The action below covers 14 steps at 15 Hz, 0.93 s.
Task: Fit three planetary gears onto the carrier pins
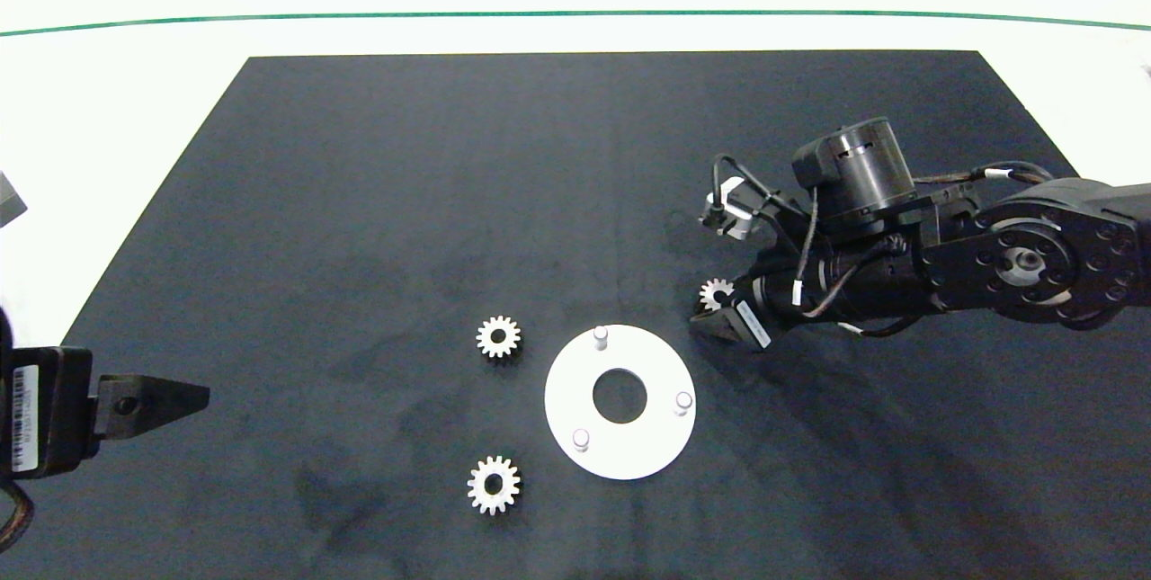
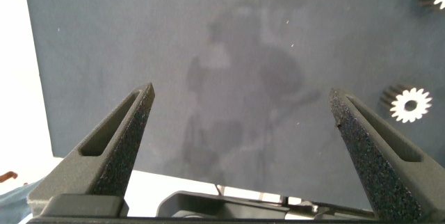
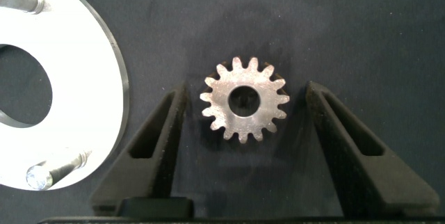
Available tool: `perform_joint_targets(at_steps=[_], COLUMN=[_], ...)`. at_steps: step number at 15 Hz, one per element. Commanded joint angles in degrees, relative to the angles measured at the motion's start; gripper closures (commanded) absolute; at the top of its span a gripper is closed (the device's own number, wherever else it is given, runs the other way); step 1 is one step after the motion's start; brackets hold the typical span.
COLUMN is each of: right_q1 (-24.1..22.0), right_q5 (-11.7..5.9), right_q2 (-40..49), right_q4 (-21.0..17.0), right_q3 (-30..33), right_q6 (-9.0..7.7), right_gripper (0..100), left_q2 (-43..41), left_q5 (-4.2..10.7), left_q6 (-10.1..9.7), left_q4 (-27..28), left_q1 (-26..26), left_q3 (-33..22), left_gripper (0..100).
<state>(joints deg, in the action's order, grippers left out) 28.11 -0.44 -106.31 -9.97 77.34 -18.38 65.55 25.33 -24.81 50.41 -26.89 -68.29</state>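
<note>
We are viewing the dark mat [image 1: 450,202] on the worktop [image 1: 135,49] from above. The white disc [image 1: 647,445] is lying flat, its three carrier pins [image 1: 601,337] all bare and, as far as the overhead view lets us judge, standing upright. Two planetary gears are lying flat beside the disc, bores pointing up: one [image 1: 498,337] farther from the robot, one [image 1: 494,485] nearer. The third gear [image 3: 244,99] is lying flat on the mat on the disc's other side, between the spread fingers [image 3: 160,147] of the right claw [image 1: 719,315]; the claw is gaping around it, not pinching it. The left claw [image 2: 240,154] is hovering wide open and empty at the mat's left edge.
</note>
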Motion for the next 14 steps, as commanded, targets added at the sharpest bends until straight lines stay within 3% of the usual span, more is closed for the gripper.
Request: perform_joint_targets(at_steps=[1,14], right_q1=[0.0,0.6], right_q5=[0.00,-0.26], right_q2=[-0.2,0.1], right_q4=[0.0,0.0], right_q3=[0.0,-0.2], right_q6=[-0.16,-0.16], right_gripper=[39,64], left_q2=[-0.2,-1.5], left_q5=[0.24,0.16], left_q6=[-0.15,0.02], left_q4=[0.2,-0.2], left_q1=[0.0,0.0], left_q3=[0.3,0.5], left_gripper=[0,0])
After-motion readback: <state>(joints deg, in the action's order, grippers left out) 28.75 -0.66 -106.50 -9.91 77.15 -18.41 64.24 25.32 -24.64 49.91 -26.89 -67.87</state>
